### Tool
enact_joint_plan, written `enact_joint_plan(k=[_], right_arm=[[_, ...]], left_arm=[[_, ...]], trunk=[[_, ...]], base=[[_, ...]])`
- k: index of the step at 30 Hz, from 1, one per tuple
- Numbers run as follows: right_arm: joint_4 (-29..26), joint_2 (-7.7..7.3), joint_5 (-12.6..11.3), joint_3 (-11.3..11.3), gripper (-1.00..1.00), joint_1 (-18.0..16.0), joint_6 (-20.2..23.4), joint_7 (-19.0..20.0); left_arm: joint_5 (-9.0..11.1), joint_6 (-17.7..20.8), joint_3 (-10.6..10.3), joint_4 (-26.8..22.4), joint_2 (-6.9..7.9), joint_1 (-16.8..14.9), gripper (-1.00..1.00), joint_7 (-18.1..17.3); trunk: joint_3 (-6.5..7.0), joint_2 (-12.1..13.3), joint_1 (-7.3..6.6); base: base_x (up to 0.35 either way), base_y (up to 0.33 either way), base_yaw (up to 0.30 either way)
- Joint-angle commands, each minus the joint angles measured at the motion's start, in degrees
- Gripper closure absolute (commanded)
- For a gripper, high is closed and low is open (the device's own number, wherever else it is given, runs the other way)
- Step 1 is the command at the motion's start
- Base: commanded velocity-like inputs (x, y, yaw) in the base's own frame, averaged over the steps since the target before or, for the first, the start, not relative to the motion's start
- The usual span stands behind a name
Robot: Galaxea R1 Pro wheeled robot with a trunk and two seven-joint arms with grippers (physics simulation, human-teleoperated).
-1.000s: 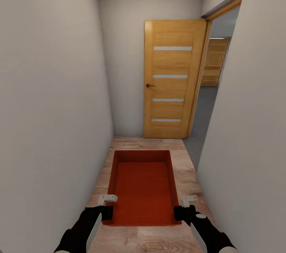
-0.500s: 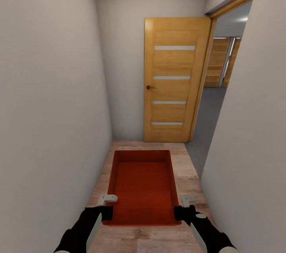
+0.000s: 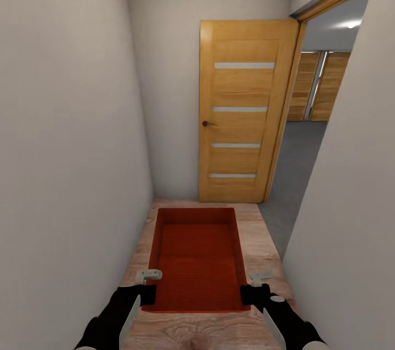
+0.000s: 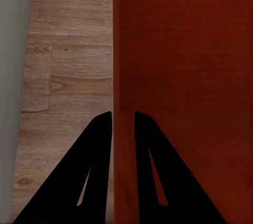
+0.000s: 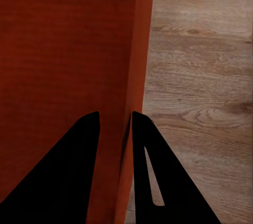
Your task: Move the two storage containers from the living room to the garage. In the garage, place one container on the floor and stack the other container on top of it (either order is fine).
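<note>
Storage container (image 3: 197,259) carried level over wood-plank floor (image 3: 258,232), short of the open wooden door (image 3: 241,111), between the two tools. Left tool (image 4: 123,116) straddles the container's left wall, one finger inside, one outside, nearly together and clamped on it. Right tool (image 5: 115,114) does likewise on the right wall. Judgement: transit step; doorway beside the door leads onto grey floor (image 3: 293,169). Turn slowly, keep both grips equal and the bin clear of the door frame.
</note>
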Motion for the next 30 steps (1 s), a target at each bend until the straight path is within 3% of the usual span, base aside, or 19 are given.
enact_joint_plan(k=[1, 30], right_arm=[[0.0, -0.06, 0.7, 1.3, 1.0, 0.0, 0.4, 0.1], [0.7, -0.06, 0.8, 1.3, 1.0, 0.0, 0.4, 0.1]], left_arm=[[-2.6, 0.4, 0.2, -0.6, 0.26, -0.1, 1.0, 1.2], [-2.7, 0.4, 0.2, -0.6, 0.26, -0.1, 1.0, 1.2]], trunk=[[-0.12, -0.1, 0.06], [-0.12, -0.1, 0.06]], base=[[0.327, 0.0, 0.0], [0.327, 0.0, 0.0]])
